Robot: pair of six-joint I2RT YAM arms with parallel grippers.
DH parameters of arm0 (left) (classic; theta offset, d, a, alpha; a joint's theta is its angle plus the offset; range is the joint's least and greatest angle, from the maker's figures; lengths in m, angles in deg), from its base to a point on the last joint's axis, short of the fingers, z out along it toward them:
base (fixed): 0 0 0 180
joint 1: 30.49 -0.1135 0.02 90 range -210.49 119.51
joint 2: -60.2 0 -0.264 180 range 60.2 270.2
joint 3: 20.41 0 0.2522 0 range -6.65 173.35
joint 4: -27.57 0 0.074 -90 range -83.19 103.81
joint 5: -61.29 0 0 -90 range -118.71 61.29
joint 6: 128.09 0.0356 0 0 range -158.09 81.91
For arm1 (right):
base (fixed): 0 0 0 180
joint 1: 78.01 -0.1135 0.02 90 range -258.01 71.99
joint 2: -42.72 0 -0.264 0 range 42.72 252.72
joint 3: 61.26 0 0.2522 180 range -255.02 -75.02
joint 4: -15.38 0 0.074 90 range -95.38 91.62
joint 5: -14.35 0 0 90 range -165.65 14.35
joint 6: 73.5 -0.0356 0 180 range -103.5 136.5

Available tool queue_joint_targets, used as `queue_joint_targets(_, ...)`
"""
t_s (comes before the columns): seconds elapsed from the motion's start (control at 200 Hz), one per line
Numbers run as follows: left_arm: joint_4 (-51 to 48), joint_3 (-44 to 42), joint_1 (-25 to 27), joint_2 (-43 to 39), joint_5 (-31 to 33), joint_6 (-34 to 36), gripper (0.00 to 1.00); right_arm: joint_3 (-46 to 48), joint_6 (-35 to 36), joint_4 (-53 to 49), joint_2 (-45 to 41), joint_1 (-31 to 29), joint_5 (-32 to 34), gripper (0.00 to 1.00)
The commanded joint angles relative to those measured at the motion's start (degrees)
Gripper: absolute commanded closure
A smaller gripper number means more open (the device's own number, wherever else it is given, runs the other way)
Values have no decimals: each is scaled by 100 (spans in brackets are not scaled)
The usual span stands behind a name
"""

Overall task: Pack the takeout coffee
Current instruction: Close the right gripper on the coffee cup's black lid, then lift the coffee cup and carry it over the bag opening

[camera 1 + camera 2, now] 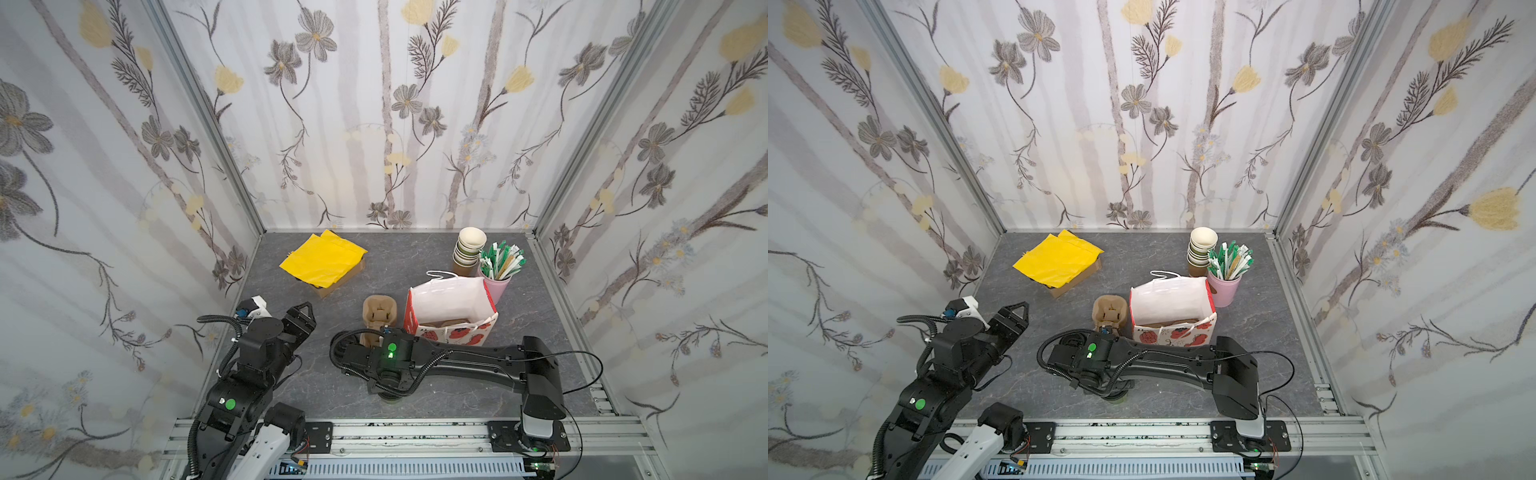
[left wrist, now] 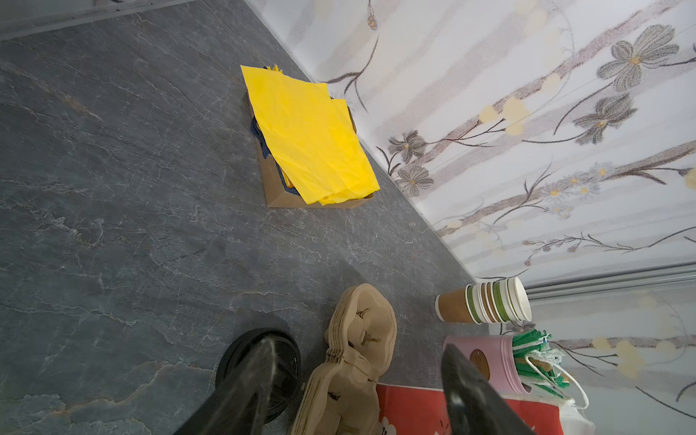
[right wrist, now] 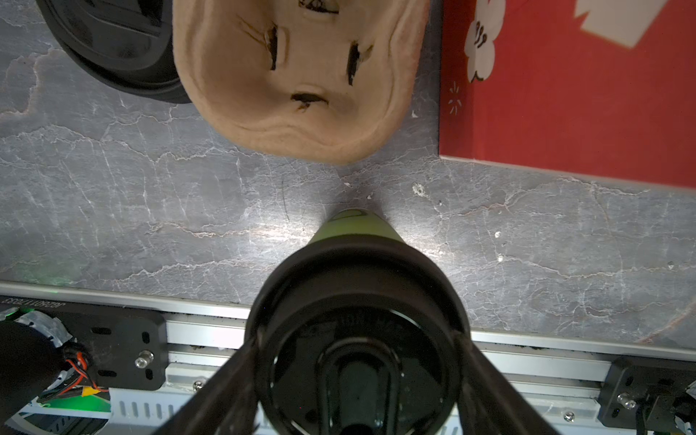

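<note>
Standing upright — takeout coffee [image 3: 356, 241], lid [image 3: 357, 301] up

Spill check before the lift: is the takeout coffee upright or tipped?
Upright: takeout coffee stands base-down on the table, black lid facing up.

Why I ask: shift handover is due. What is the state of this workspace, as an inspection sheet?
Surface: grey marbled table, pale specks, no spill seen.
Job's things: takeout coffee upright on the table, lidded; gift bag standing open.
Clutter: carrier stack, black lids, lidless cups, pink cup of stirrers, yellow sheets on a cardboard tray.
Grippers: left pincer open, empty; right pincer straddles the coffee's lid, grip unclear.
Cables: black conduit loops along each arm; thin cable arcs off the right arm.
Surroundings: floral walls, aluminium rail in front.
</note>
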Motion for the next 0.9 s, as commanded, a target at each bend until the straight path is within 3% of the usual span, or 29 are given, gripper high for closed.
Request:
queue_joint_targets(0.0,28,52,-2,7,43,-60,29,0,-89,50,7,-2,28,27)
queue_joint_targets(0.305,28,97,-3,24,52,-33,29,-244,55,-172,-190,-73,200,30)
queue_joint_targets(0.535,34,171,-4,94,11,118,29,-370,586,-362,-828,-348,450,32)
queue_joint_targets(0.894,240,675,-4,690,-536,1042,29,-378,2715,-484,-2718,-455,785,35)
